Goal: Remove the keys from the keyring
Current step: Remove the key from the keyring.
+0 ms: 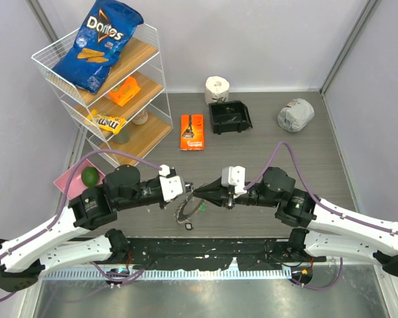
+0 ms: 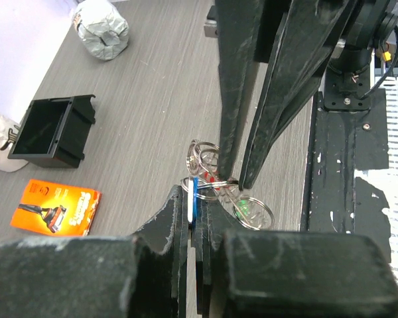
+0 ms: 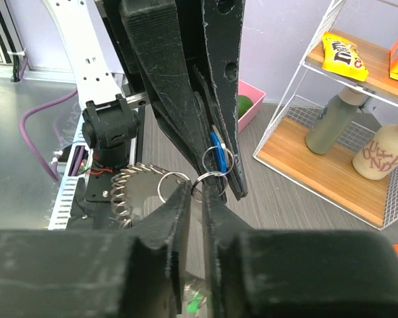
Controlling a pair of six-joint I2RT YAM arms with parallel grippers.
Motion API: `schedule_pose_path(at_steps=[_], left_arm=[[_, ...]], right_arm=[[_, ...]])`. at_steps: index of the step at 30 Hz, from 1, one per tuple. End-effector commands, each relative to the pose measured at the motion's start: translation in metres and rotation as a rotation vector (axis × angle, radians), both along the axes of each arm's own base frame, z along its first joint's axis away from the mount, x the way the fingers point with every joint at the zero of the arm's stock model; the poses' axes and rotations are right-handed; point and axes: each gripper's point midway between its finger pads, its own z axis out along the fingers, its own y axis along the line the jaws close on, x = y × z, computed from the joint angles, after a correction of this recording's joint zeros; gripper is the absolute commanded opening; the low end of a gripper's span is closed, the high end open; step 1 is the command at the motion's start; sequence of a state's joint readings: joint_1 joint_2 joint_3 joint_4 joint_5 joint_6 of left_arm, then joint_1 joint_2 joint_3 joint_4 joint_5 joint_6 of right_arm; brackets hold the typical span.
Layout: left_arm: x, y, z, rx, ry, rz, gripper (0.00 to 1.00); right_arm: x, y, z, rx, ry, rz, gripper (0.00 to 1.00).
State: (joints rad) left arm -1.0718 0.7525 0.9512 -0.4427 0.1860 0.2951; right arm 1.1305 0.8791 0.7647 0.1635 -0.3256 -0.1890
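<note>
Now | grey table | left hand pinches blue key | right hand closing on small ring

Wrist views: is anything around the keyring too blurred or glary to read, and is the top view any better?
Left wrist: the near fingers are a soft dark blur, yet the blue-headed key between them reads clearly. Right wrist: near fingers blurred likewise, the keyring beyond them crisp, no glare. Top external: even light, soft shadows, but the keyring is tiny there.
</note>
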Motion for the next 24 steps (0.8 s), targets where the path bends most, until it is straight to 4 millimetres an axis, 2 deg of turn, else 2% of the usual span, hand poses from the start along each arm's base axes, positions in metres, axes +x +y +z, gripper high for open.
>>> schedule_pose_path(at_steps=[1,2,4,9,11,12,13,20,24], left_arm=[[-0.002,0.003,0.045,-0.115,-0.06,0.003,0.0],[-0.002,0.004,0.045,-0.114,-0.059,0.002,0.0],[-0.002,0.003,0.044,-0.112,-0.056,0.004,0.0],[-0.004,0.002,0.044,-0.112,-0.051,-0.003,0.0],[-0.005,0.001,0.044,-0.113,-0.048,-0.007,0.0],[-0.005,0.001,0.043,-0.112,-0.047,-0.009,0.0],[-0.007,0.0,0.043,-0.112,-0.046,-0.016,0.0],[-0.026,-0.006,0.041,-0.095,-0.03,-0.134,0.0],[-0.025,-0.004,0.037,-0.037,-0.027,-0.117,0.0]], right_arm=[[-0.002,-0.012,0.021,0.061,-0.034,-0.024,0.14],[-0.002,-0.013,0.021,0.063,-0.033,-0.027,0.09],[-0.002,-0.016,0.022,0.069,-0.03,-0.031,0.05],[-0.005,-0.02,0.024,0.084,-0.032,-0.031,0.06],[-0.005,-0.019,0.024,0.084,-0.031,-0.024,0.21],[-0.005,-0.018,0.022,0.077,-0.028,-0.024,0.35],[-0.003,-0.017,0.023,0.078,-0.029,-0.031,0.39],[0.001,-0.016,0.022,0.056,-0.024,-0.051,0.44],[0.006,-0.019,0.022,0.05,-0.006,-0.087,0.47]])
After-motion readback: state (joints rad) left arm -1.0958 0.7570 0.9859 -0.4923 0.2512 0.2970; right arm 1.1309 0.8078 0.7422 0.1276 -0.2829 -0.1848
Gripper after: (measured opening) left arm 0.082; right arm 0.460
